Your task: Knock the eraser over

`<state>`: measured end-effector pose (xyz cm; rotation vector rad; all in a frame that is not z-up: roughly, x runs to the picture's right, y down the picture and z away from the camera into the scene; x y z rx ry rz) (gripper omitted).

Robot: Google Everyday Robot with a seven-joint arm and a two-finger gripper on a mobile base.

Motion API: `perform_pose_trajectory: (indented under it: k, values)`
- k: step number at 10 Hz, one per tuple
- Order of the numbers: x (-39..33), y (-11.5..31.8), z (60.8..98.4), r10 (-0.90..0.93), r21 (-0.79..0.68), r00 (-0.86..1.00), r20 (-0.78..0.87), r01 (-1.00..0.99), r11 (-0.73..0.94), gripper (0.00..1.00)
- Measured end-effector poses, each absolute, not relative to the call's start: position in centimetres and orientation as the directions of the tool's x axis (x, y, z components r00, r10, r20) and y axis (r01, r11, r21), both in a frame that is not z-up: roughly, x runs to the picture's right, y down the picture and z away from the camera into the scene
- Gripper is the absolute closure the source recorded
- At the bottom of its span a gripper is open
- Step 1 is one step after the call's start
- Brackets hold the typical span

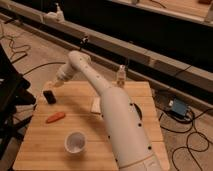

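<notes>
The eraser point(49, 96) is a small black block on the wooden table point(50, 145), near its far left corner. It looks slightly tilted. My white arm reaches from the lower right across the table to the far left. My gripper point(56, 83) is above and to the right of the eraser. I cannot tell whether it touches the eraser.
An orange carrot-shaped piece point(55, 117) lies in front of the eraser. A white cup point(75, 142) stands near the front. A flat white block point(96, 104) lies partly behind my arm. A small bottle point(120, 75) stands at the far edge. Cables lie on the floor.
</notes>
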<state>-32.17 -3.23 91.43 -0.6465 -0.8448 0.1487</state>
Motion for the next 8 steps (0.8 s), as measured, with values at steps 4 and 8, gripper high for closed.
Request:
perform_pose_trajectory:
  k: [4, 8]
  values:
    - [-36.1, -1.2, 91.8, 0.362, -0.589, 0.609, 0.706, 0.222, 0.777, 1.00]
    - [-32.6, 0.2, 90.5, 0.322, -0.628, 0.651, 0.687, 0.309, 0.714, 1.00]
